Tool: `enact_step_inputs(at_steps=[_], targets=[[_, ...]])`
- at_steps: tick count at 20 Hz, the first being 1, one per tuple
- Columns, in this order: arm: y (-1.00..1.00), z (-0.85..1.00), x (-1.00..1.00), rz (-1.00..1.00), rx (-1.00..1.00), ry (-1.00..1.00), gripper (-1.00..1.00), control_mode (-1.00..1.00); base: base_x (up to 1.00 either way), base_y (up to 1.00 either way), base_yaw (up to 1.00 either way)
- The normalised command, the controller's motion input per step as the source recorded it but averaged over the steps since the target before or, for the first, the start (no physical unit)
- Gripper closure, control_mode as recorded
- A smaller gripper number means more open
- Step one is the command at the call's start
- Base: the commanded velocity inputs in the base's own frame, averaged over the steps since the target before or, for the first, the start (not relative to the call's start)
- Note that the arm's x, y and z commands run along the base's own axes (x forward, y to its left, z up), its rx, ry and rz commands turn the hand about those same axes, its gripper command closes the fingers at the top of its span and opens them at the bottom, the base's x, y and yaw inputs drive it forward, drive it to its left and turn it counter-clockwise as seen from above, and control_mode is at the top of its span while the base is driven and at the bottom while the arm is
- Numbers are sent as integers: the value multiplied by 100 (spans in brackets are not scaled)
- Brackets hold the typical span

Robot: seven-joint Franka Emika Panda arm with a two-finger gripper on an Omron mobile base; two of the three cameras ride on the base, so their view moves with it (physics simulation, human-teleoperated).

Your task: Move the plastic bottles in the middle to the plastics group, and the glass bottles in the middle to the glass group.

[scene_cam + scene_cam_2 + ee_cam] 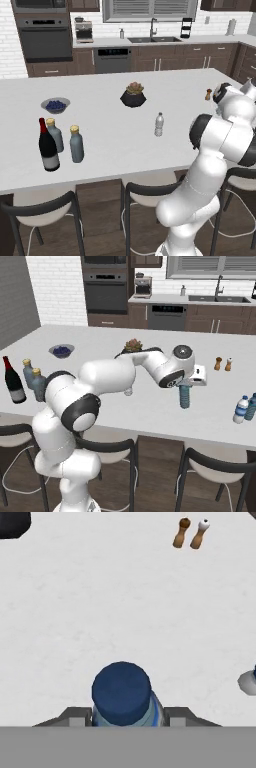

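My gripper (185, 387) is shut on the small blue plastic bottle (185, 398) near the counter's front edge, right of the middle. In the hand view its dark blue cap (121, 692) sits between my two fingers (75, 716). Whether the bottle's base touches the counter I cannot tell. At the far left is the glass group: a dark wine bottle (48, 147) with two grey-blue yellow-capped glass bottles (76, 144) close beside it. Two plastic bottles (241, 409) stand at the counter's right end.
A pale clear bottle (159, 124) stands mid-counter, left of my arm. A potted plant (133, 95) and a bowl of blueberries (55, 105) sit farther back. Salt and pepper shakers (223, 363) are beyond the gripper. Stools (145, 192) line the counter's near edge.
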Motion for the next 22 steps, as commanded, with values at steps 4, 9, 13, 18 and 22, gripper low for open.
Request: enact_step_inputs(at_steps=[4, 9, 13, 18, 22], targets=[[-50, -21, 28, -1, -2, 3, 100, -100, 0, 0, 0], [-57, -41, 10, 0, 0, 0, 100, -100, 0, 0, 0], [-28, -56, -6, 0, 6, -6, 100, -100, 0, 0, 0], [-4, -58, -24, 1, 6, -19, 100, -100, 0, 0, 0], [0, -2, -5, 1, 0, -17, 100, -100, 0, 0, 0]])
